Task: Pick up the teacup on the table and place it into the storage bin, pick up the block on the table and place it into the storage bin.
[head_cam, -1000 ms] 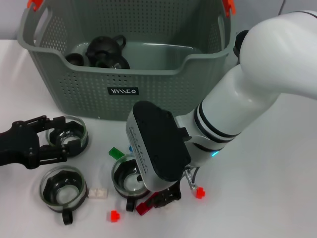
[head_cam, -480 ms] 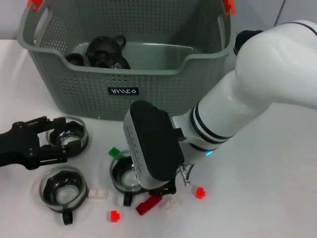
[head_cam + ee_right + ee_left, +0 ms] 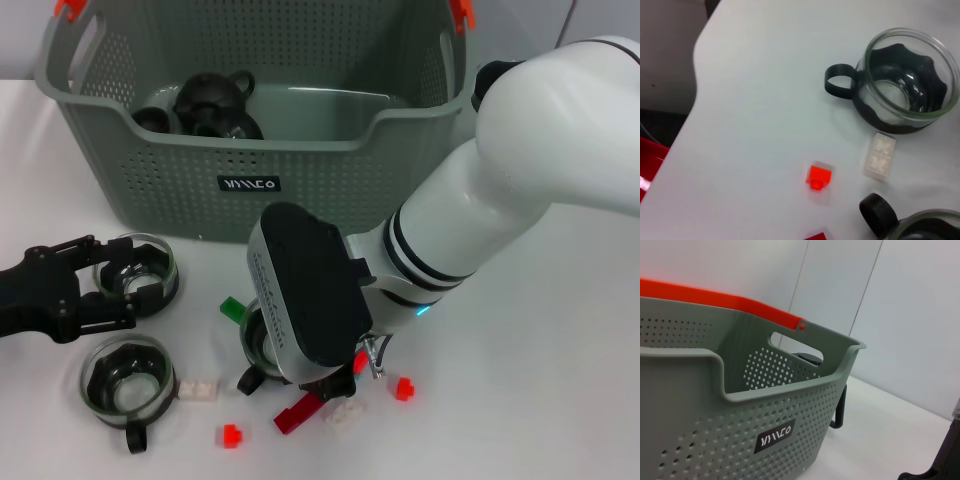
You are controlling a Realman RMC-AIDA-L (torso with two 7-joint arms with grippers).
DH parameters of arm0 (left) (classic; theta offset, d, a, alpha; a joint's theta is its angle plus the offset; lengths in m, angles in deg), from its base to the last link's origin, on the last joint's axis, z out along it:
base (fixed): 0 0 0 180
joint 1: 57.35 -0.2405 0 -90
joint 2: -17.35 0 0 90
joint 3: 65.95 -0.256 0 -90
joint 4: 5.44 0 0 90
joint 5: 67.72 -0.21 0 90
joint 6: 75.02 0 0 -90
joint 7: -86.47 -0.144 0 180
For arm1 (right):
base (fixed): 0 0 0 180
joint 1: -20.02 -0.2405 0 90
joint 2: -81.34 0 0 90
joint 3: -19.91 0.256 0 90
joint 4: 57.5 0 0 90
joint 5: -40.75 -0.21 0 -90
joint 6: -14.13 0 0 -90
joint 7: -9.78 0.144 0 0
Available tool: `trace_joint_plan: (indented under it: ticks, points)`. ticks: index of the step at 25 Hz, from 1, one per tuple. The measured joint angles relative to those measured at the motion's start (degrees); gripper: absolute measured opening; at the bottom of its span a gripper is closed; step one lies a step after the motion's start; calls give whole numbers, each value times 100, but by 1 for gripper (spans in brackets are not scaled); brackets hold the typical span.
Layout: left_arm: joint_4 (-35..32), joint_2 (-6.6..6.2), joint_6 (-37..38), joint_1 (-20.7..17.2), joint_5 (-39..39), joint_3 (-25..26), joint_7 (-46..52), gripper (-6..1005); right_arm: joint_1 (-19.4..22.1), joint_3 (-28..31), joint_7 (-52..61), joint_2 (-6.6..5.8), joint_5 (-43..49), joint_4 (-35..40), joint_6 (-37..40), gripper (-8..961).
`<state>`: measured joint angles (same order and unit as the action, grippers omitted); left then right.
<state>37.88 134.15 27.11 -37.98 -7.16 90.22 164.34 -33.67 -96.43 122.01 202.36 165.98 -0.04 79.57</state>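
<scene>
Three glass teacups are standing on the white worktop (image 3: 560, 330) in front of the storage bin (image 3: 250, 150). The first teacup (image 3: 137, 272) is standing below the black fingers of the left hand (image 3: 120, 285), which is open above it. The second teacup (image 3: 126, 382) is standing free, just beside that hand on the nearer side, its handle pointing to the robot. The third teacup (image 3: 254, 345) is mostly hidden under the right hand (image 3: 310, 385), which is hanging low over it; whether its fingers are open or closed I cannot tell.

Small blocks are lying around the cups. I am counting seven: one green block (image 3: 232, 308), one white block (image 3: 197, 389), another white block (image 3: 344, 414), one long dark red block (image 3: 300, 412) and three small bright red blocks (image 3: 231, 435), (image 3: 403, 388).

Inside the bin, dark teaware (image 3: 210, 105) is lying in the far left corner.
</scene>
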Motion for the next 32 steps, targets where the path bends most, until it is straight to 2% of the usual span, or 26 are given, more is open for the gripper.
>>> trace_joint_plan:
  ticks: [4, 8, 14, 19, 22, 27, 32]
  points:
    - [-6, 0, 0, -2, 0, 0, 0, 872, 6, 17, 44, -3, -13, 80, 38, 60]
    - [-8, 0, 0, -3, 0, 19, 0, 872, 92, 280, 272, -50, 0, 506, 438, 58]
    - [-9, 4, -47, -2, 0, 49, -3, 873, 203, 1638, 1135, -69, 173, 1816, 2368, 58]
    - [-42, 16, -83, 25, 0, 53, -7, 873, 2, 2814, 2311, -73, 506, 2503, 3357, 58]
    - [-69, 12, -143, 54, 0, 51, -4, 873, -111, 3473, 2797, -78, 777, 2802, 3542, 57]
    - [-71, 12, -195, 85, 0, 6, 28, 873, -352, 4365, 2964, -96, 1191, 3019, 3533, 57]
    - [-97, 25, -207, 85, 0, 18, 24, 872, -370, 4485, 2963, -96, 1716, 2667, 2406, 57]
